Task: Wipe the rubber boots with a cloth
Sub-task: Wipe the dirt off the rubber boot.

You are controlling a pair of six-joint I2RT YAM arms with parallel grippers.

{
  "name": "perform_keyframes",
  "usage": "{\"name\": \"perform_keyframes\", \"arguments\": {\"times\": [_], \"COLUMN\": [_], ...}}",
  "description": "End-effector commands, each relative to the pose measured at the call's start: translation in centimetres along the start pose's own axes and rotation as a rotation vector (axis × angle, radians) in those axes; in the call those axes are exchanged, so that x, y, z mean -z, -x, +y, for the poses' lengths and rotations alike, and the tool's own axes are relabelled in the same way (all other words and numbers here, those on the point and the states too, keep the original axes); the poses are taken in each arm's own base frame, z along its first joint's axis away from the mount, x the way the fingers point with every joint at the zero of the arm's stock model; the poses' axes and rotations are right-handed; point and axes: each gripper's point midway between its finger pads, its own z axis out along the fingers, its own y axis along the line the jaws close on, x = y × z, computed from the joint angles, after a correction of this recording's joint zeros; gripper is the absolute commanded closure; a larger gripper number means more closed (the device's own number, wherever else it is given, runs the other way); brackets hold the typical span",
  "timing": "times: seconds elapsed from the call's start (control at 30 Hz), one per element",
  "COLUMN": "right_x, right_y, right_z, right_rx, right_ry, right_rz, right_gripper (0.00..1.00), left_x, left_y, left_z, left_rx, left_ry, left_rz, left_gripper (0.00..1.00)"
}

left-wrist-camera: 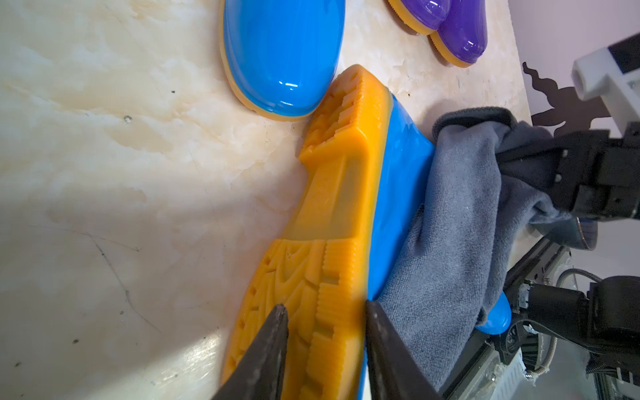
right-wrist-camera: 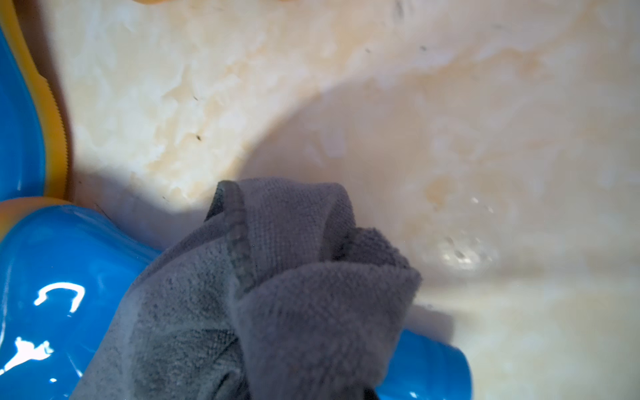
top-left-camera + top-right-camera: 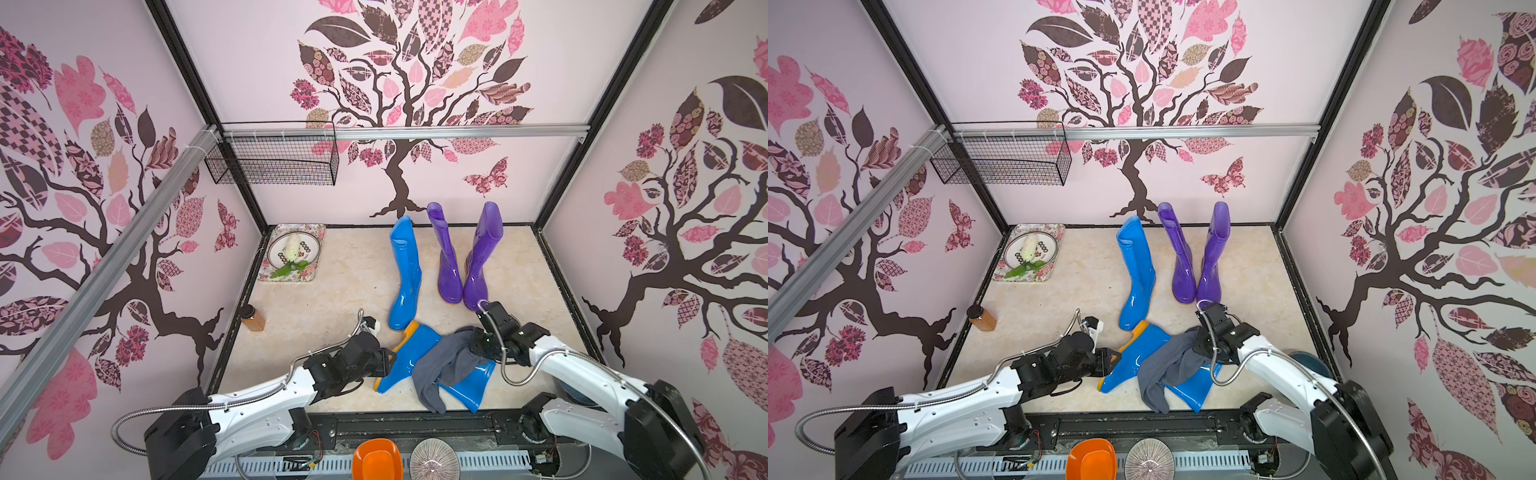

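Glossy blue boot (image 3: 411, 349) lies on its side, lower centre in both top views, ribbed orange sole (image 1: 332, 207) facing the left end effector (image 1: 325, 308): jaws partly apart, around the sole's edge, one tip vs. the tread, one vs. the blue side. Soft grey terry cloth (image 3: 440, 370) drapes over the shaft. Right end effector (image 3: 476, 343) is clamped on a bunched corner. Behind, upright blue boot (image 3: 405, 274) & purple boots (image 3: 446, 262) stand mid-frame on the marbled worktop (image 3: 332, 291).

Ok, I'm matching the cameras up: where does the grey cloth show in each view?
Top view: cloth low centre.
Top view: low centre.
Left wrist: draped behind the sole-on boot.
Right wrist: bunched in the foreground.
Shared landmark: the lying blue boot under it.
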Motion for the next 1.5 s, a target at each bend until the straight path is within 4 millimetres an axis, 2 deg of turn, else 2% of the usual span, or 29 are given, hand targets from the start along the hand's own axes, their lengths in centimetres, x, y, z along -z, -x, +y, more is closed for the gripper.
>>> {"name": "perform_keyframes", "arguments": {"times": [0.0,0.03,0.1,0.2,0.27,0.43,0.5,0.57,0.63,0.73,0.83,0.9,0.93,1.03,1.17,1.23,1.33,1.47], "right_x": [0.6,0.7,0.6,1.1,2.1,2.7,2.1,1.4,1.2,2.2,4.2,4.4,4.1,3.3,4.5,5.3,5.1,4.1], "right_y": [-3.2,-3.6,-4.7,-6.0,-6.7,-10.2,-11.5,-12.0,-11.8,-10.8,-8.8,-8.0,-8.0,-10.2,-12.8,-14.2,-16.7,-19.3], "right_z": [-4.2,-4.8,-4.1,1.3,4.5,7.6,7.3,5.0,2.2,-0.4,0.5,0.8,1.6,8.1,16.6,19.5,21.7,21.8], "right_rx": [-0.071,-0.078,-0.075,0.043,0.113,0.293,0.322,0.300,0.259,0.181,0.125,0.128,0.141,0.229,0.408,0.499,0.529,0.497], "right_ry": [-0.133,-0.153,-0.098,0.123,0.182,0.148,0.144,0.074,0.002,-0.024,0.080,0.094,0.116,0.340,0.537,0.602,0.702,0.784], "right_rz": [0.075,0.082,0.129,0.117,0.103,0.114,0.148,0.165,0.153,0.091,-0.001,-0.029,-0.016,0.096,0.205,0.201,0.302,0.415], "right_gripper": [1.00,1.00,1.00,1.00,1.00,1.00,1.00,1.00,1.00,1.00,1.00,1.00,1.00,1.00,1.00,1.00,1.00,1.00], "left_x": [-0.4,-0.4,-0.4,-0.6,-0.7,-0.7,-0.7,-0.8,-0.8,-0.7,-0.8,-0.9,-0.9,-0.9,-0.8,-0.8,-0.9,-0.9], "left_y": [-1.1,-1.1,-1.0,-1.0,-0.9,-0.4,-0.3,-0.3,-0.3,-0.3,-0.4,-0.4,-0.4,-0.4,-0.3,-0.3,-0.4,-0.2], "left_z": [2.2,2.2,2.1,1.9,1.7,1.0,1.1,1.0,1.0,1.5,1.9,1.8,1.7,1.6,1.0,0.8,0.8,0.7], "left_rx": [-0.004,-0.005,-0.001,0.007,0.011,0.002,0.001,-0.002,-0.007,-0.019,-0.033,-0.036,-0.035,-0.018,-0.001,0.008,0.024,0.056], "left_ry": [0.093,0.092,0.091,0.079,0.072,0.063,0.069,0.071,0.073,0.094,0.114,0.117,0.113,0.106,0.081,0.071,0.064,0.055], "left_rz": [0.040,0.040,0.037,0.035,0.036,0.033,0.028,0.032,0.036,0.035,0.040,0.047,0.049,0.046,0.042,0.045,0.046,0.026], "left_gripper": [0.62,0.62,0.62,0.62,0.62,0.62,0.61,0.61,0.62,0.61,0.60,0.60,0.60,0.60,0.60,0.60,0.60,0.60]}}
